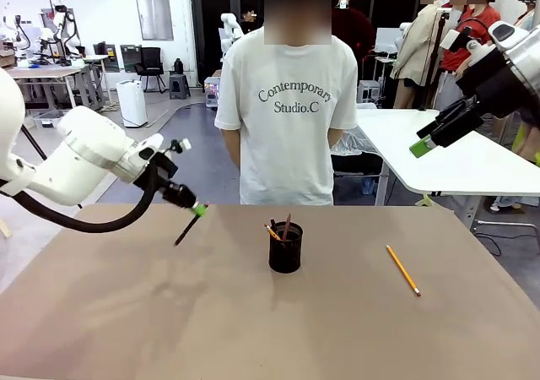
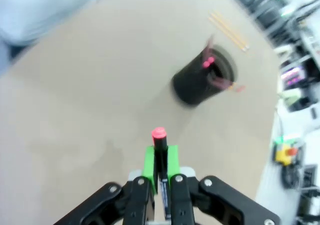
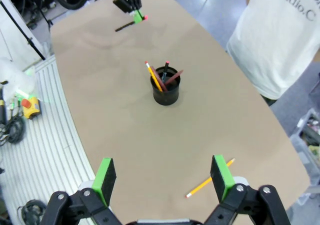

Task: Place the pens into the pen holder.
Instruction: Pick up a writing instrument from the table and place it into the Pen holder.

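At the left, the left gripper (image 1: pixel 197 210) hangs above the table (image 1: pixel 152 321), at about ten o'clock from the pen holder (image 1: pixel 285 253). Its green pads (image 2: pixel 148 161) are clamped narrowly on a black pen (image 1: pixel 184 233) with a red end, which slants down toward seven o'clock, its lower tip clear of the tabletop.

In the middle, the pen holder stands upright on the table in front of a person (image 1: pixel 287 135) in a white T-shirt. Four pens (image 1: pixel 286 225) lean inside it: one yellow-orange, two reddish-brown, one black with a red tip.

At four o'clock from the holder, well apart, a yellow pencil (image 1: pixel 403 270) lies flat on the table.

At far right, at about two o'clock from the holder, the right gripper (image 1: pixel 424 147) is raised high off the table. Its wrist view shows the fingers (image 3: pixel 106 179) spread wide with nothing between them.
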